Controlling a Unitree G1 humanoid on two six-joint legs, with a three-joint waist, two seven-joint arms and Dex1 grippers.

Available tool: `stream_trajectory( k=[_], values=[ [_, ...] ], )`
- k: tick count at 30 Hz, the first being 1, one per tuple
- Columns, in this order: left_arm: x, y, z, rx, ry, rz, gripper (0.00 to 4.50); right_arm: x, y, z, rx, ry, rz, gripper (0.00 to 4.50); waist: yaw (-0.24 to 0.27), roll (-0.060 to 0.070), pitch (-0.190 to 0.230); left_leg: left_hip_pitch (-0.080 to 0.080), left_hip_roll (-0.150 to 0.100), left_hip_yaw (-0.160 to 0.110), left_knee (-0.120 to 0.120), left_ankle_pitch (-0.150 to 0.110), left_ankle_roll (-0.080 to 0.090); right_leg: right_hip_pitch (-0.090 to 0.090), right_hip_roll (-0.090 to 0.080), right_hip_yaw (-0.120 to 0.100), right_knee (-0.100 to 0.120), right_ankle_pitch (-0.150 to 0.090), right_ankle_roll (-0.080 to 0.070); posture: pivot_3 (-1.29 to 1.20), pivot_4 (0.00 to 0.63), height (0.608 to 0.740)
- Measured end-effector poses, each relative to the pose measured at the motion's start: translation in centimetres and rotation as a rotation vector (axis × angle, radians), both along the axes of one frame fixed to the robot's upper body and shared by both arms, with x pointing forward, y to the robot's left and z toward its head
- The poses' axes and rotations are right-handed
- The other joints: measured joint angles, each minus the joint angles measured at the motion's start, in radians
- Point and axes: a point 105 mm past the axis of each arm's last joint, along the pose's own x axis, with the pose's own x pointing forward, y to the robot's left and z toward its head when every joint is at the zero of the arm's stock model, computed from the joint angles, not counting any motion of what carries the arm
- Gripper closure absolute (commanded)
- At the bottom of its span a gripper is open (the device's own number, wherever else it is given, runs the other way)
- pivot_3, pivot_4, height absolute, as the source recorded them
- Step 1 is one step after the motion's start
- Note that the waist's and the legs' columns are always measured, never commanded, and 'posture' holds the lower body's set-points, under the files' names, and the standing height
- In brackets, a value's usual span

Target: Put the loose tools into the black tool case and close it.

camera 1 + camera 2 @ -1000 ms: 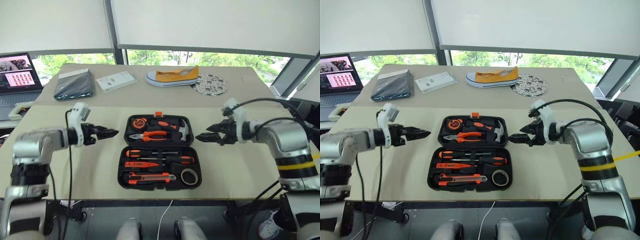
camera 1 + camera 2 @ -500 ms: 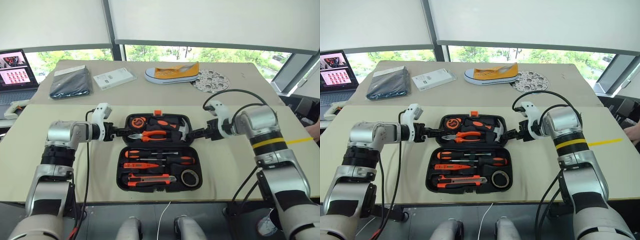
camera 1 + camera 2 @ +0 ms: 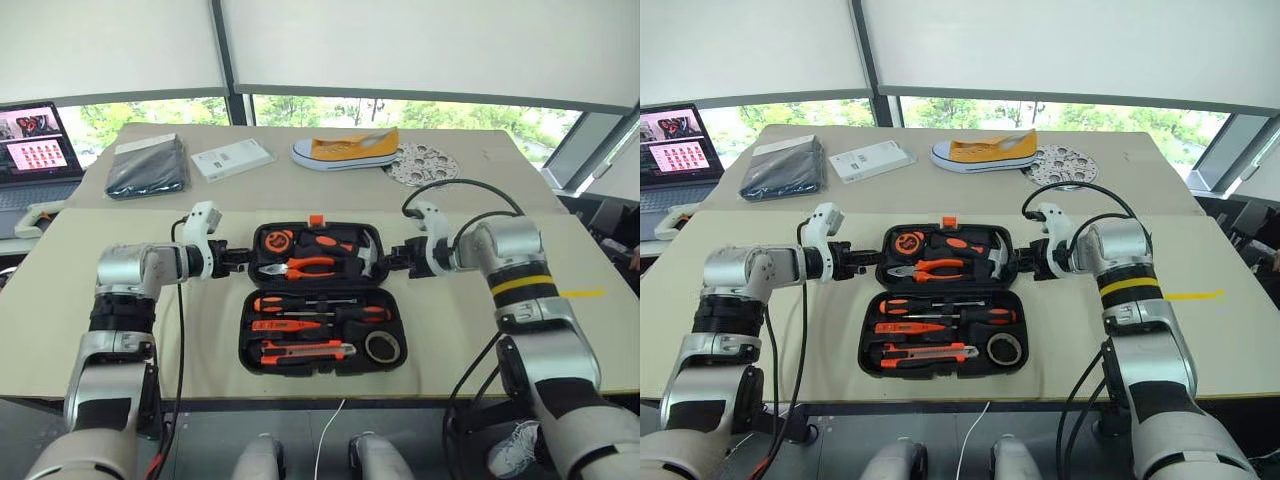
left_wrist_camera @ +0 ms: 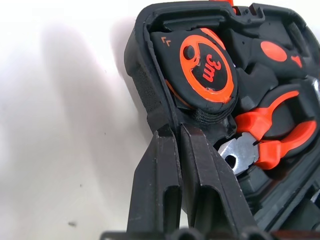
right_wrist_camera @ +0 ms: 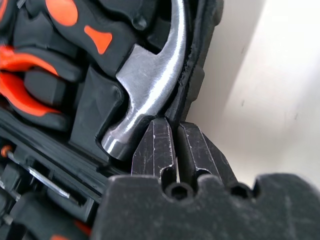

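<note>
The black tool case (image 3: 246, 330) lies open on the table. Its near half holds two black-and-orange screwdrivers (image 3: 300, 303), a slim orange screwdriver (image 3: 285, 325), a utility knife (image 3: 305, 351) and a tape roll (image 3: 381, 346). In the far half sit a tape measure (image 4: 207, 70), pliers (image 3: 305, 266) and a hammer (image 5: 150, 85). My left gripper (image 3: 243, 256) is shut on the far half's left rim. My right gripper (image 3: 388, 258) is shut on that half's right rim, beside the hammer head.
Left of the table is a laptop. On the far table are a dark grey pouch (image 3: 148, 165), a white box (image 3: 232, 160), a yellow shoe (image 3: 345, 150) and a perforated metal disc (image 3: 420, 163). The table's front edge runs just below the case.
Both grippers came in from the sides to the far half of the case and went from open to shut on its rim. The case and tools have not moved.
</note>
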Motion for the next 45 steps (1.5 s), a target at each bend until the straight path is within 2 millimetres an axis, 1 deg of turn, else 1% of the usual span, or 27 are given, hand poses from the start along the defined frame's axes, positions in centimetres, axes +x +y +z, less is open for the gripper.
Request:
stream_trajectory(
  k=[5,8,11,13,15,16,19,21,22,23,24,25,26,27,29,30,33,34,35,36,37,38,39,40,43,44,45],
  values=[
    [-0.5,0.6,0.7,-0.053,-0.205,0.0,4.5,-0.5,-0.2,1.4,0.03,-0.264,0.067,4.4,0.0,0.0,0.0,-0.003,0.0,0.0,0.0,0.0,0.0,-0.003,0.0,0.0,0.0,0.0,-0.001,0.0,0.15,0.74],
    [-0.8,0.9,0.9,0.031,-0.38,-0.022,4.5,-0.8,-0.3,2.4,0.078,-0.376,0.064,4.4,0.0,0.0,0.0,-0.004,0.0,0.0,0.0,0.0,0.0,-0.004,0.0,0.0,-0.001,0.001,-0.001,0.0,0.15,0.74],
    [-1.7,0.7,1.1,0.101,-0.538,-0.074,4.5,-1.5,-0.7,2.5,0.081,-0.465,0.064,4.4,0.003,0.0,0.0,-0.005,0.0,0.0,-0.001,0.0,0.0,-0.003,-0.001,0.0,-0.002,0.001,-0.001,0.0,0.15,0.74],
    [-3.0,0.4,1.1,0.143,-0.665,-0.124,4.5,-2.6,-1.4,1.7,0.013,-0.568,0.093,4.4,0.007,0.0,0.0,-0.005,-0.001,0.0,-0.001,-0.001,0.001,-0.003,-0.002,0.0,-0.003,0.001,-0.001,0.0,0.15,0.74],
    [-4.1,0.0,1.3,0.181,-0.778,-0.164,4.5,-3.6,-1.8,0.7,-0.114,-0.684,0.156,4.4,0.007,0.0,0.0,-0.006,-0.002,0.001,-0.001,-0.001,0.001,-0.003,-0.003,0.0,-0.004,0.001,0.0,0.0,0.15,0.74],
    [-4.4,-0.1,1.2,0.198,-0.807,-0.174,4.5,-3.9,-1.9,0.7,-0.157,-0.735,0.183,4.4,0.006,0.0,0.0,-0.006,-0.002,0.001,-0.001,-0.001,0.001,-0.003,-0.003,0.001,-0.005,0.001,0.001,0.0,0.15,0.74],
    [-6.7,-0.1,0.7,0.261,-0.9,-0.234,4.5,-6.1,-2.4,0.4,-0.362,-0.955,0.327,4.4,0.008,0.0,0.0,-0.002,-0.002,0.001,-0.001,-0.001,0.001,0.001,-0.003,0.001,-0.006,0.0,0.002,0.0,0.15,0.74],
    [-7.9,0.0,0.0,0.312,-0.916,-0.289,3.8,-7.1,-2.8,-0.3,-0.466,-1.042,0.406,4.5,0.009,0.0,0.0,0.002,-0.002,0.001,-0.001,-0.001,0.001,0.005,-0.003,0.001,-0.005,0.0,0.002,0.0,0.15,0.74],
    [-8.4,0.2,-0.7,0.339,-0.898,-0.315,3.6,-7.6,-3.0,-0.7,-0.509,-1.077,0.432,4.5,0.01,0.001,0.0,0.006,-0.002,0.002,-0.001,-0.001,0.001,0.009,-0.003,0.001,-0.006,0.0,0.003,0.0,0.15,0.74],
    [-9.0,0.8,-1.7,0.368,-0.866,-0.328,3.18,-7.9,-3.3,-1.0,-0.541,-1.098,0.445,4.11,0.009,0.001,0.0,0.01,-0.002,0.002,-0.001,-0.001,0.001,0.013,-0.003,0.001,-0.006,-0.005,0.008,0.0,0.15,0.74],
    [-9.7,1.5,-3.0,0.39,-0.819,-0.33,2.82,-8.5,-3.9,-1.5,-0.569,-1.112,0.454,3.72,0.01,0.001,0.0,0.012,-0.001,0.002,-0.001,-0.001,0.001,0.015,-0.003,0.0,-0.007,-0.006,0.008,0.0,0.15,0.74],
    [-10.4,2.3,-4.4,0.414,-0.772,-0.325,2.52,-9.1,-4.6,-2.2,-0.602,-1.113,0.473,3.55,0.012,0.0,0.0,0.014,-0.001,0.003,-0.001,-0.001,0.001,0.016,-0.003,0.0,-0.007,-0.009,0.002,0.0,0.15,0.74],
    [-10.7,2.7,-4.9,0.421,-0.754,-0.321,2.16,-9.4,-5.1,-2.8,-0.622,-1.094,0.484,3.2,0.014,0.0,0.0,0.014,0.0,0.003,-0.001,-0.001,0.001,0.016,-0.003,0.0,-0.007,-0.01,0.002,0.0,0.15,0.74],
    [-11.0,3.5,-5.6,0.437,-0.722,-0.295,1.79,-9.9,-5.9,-4.1,-0.646,-1.055,0.491,2.86,0.016,-0.001,0.0,0.014,0.001,0.003,-0.001,-0.001,0.001,0.016,-0.003,0.0,-0.007,-0.01,0.001,0.0,0.15,0.74],
    [-11.1,4.5,-5.9,0.459,-0.696,-0.253,1.23,-10.5,-6.5,-5.3,-0.658,-1.017,0.487,2.79,0.014,-0.001,0.0,0.014,0.002,0.005,-0.001,-0.001,0.001,0.015,-0.003,0.001,-0.005,-0.009,0.0,0.0,0.15,0.74],
    [-10.9,5.2,-5.6,0.472,-0.691,-0.217,1.23,-10.6,-6.9,-5.4,-0.659,-1.008,0.466,2.79,0.012,-0.001,0.0,0.015,0.002,0.006,-0.001,-0.001,0.001,0.014,-0.003,0.001,-0.004,-0.009,0.0,0.0,0.15,0.74],
    [-10.4,6.7,-5.2,0.498,-0.656,-0.152,1.23,-10.5,-8.6,-4.4,-0.655,-1.013,0.372,2.79,0.005,-0.001,0.0,0.018,0.003,0.006,-0.001,-0.001,0.001,0.016,-0.002,0.001,-0.003,-0.009,0.0,0.0,0.15,0.74],
    [-10.0,6.8,-5.1,0.492,-0.642,-0.136,1.18,-10.9,-9.2,-4.2,-0.634,-0.991,0.345,3.33,0.005,-0.001,0.0,0.018,0.003,0.006,-0.001,-0.001,0.001,0.016,-0.002,0.001,-0.003,-0.009,0.0,0.0,0.15,0.74],
    [-9.7,7.0,-5.1,0.478,-0.625,-0.119,1.44,-11.4,-9.7,-4.2,-0.602,-0.962,0.331,3.54,0.007,-0.001,0.0,0.018,0.003,0.006,-0.001,-0.001,0.001,0.016,-0.002,0.001,-0.003,-0.008,0.003,0.0,0.15,0.74],
    [-9.6,7.1,-5.1,0.472,-0.617,-0.113,1.69,-11.6,-9.8,-4.2,-0.586,-0.949,0.327,3.98,0.005,-0.001,0.0,0.018,0.004,0.007,-0.001,-0.001,0.001,0.016,-0.001,0.001,-0.003,-0.007,0.004,0.0,0.15,0.74],
    [-8.8,6.4,-4.8,0.446,-0.606,-0.125,1.77,-13.1,-9.6,-4.5,-0.497,-0.877,0.338,4.12,0.008,-0.001,0.0,0.016,0.004,0.006,-0.001,-0.001,0.001,0.015,-0.001,0.001,-0.003,-0.007,0.004,0.0,0.15,0.74],
    [-8.2,5.9,-4.4,0.429,-0.607,-0.132,2.15,-14.1,-9.0,-4.8,-0.445,-0.828,0.373,4.5,0.015,-0.001,0.0,0.017,0.004,0.006,-0.001,-0.001,0.001,0.016,-0.001,0.001,-0.002,-0.007,0.005,0.0,0.15,0.74],
    [-7.5,5.2,-3.7,0.409,-0.615,-0.146,2.58,-15.1,-8.2,-5.0,-0.394,-0.779,0.414,4.5,0.017,-0.001,0.0,0.016,0.004,0.006,-0.001,-0.001,0.001,0.016,0.0,0.001,-0.003,-0.007,0.005,0.0,0.15,0.74],
    [-7.0,4.6,-3.2,0.394,-0.63,-0.159,2.87,-15.7,-7.7,-5.1,-0.362,-0.747,0.442,4.5,0.018,-0.001,0.0,0.016,0.004,0.007,-0.001,-0.001,0.001,0.016,-0.001,0.001,-0.003,-0.007,0.005,0.0,0.15,0.74],
    [-5.3,1.7,-1.4,0.349,-0.675,-0.249,4.11,-18.2,-6.1,-5.8,-0.269,-0.588,0.539,4.5,0.018,-0.002,0.0,0.017,0.004,0.007,-0.001,-0.001,0.001,0.016,-0.001,0.001,-0.003,-0.006,0.006,0.0,0.15,0.74],
    [-4.9,1.0,-1.3,0.342,-0.677,-0.279,4.39,-18.8,-5.8,-6.2,-0.253,-0.546,0.553,4.5,0.018,-0.002,-0.001,0.017,0.004,0.007,-0.001,-0.001,0.001,0.016,-0.001,0.001,-0.003,-0.006,0.006,0.0,0.15,0.74],
    [-4.4,0.3,-1.3,0.339,-0.668,-0.31,4.47,-19.2,-5.4,-6.5,-0.228,-0.515,0.554,4.5,0.017,-0.002,-0.001,0.017,0.004,0.007,-0.001,-0.001,0.001,0.016,0.0,0.001,-0.003,-0.007,0.006,0.0,0.15,0.74]
  ],
)
